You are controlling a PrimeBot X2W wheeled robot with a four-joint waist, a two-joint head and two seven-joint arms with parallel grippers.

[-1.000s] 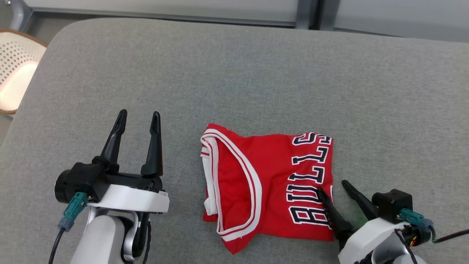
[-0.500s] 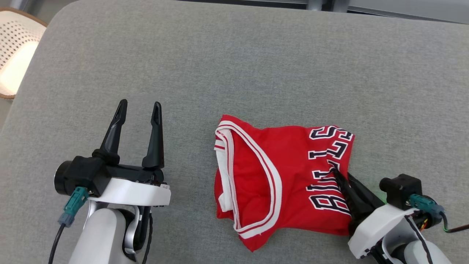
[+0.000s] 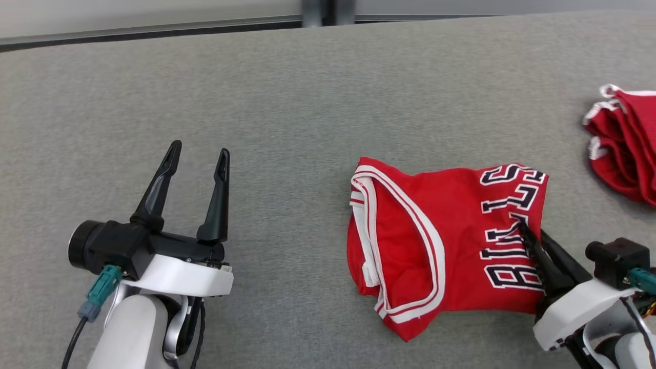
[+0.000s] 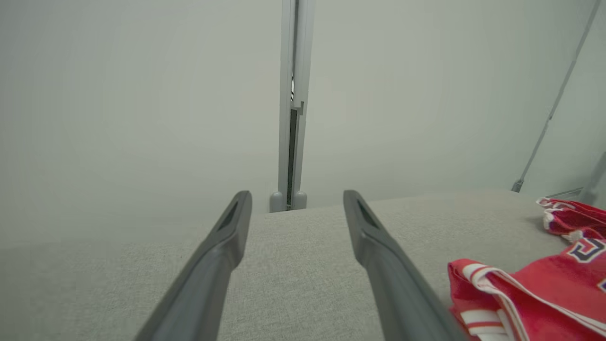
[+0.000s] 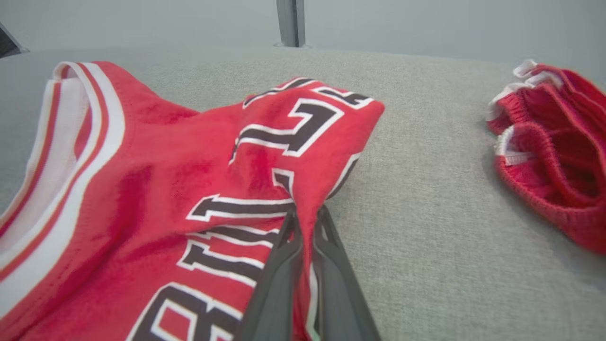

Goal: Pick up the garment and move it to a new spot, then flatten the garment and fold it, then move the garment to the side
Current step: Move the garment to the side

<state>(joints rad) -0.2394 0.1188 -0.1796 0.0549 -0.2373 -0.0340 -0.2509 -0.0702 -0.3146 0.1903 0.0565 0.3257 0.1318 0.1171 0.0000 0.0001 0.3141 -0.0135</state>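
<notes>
Right now the red garment, a folded jersey with white-and-red trim and dark lettering, lies on the grey cloth-covered worktop. The right claw sits at the garment's lettered edge, its two dark fingers pressed together on a raised fold of the red cloth; the right wrist view shows that fold pinched between the fingers and lifted into a small ridge. The left claw hangs well apart from the garment on its trimmed-neck side, fingers spread with bare worktop between them, touching no cloth. A second red piece of clothing with white edging lies crumpled beyond the garment's lettered side, apart from it. Behind the garment, past the worktop's far edge, a grey upright post stands against a pale wall.
</notes>
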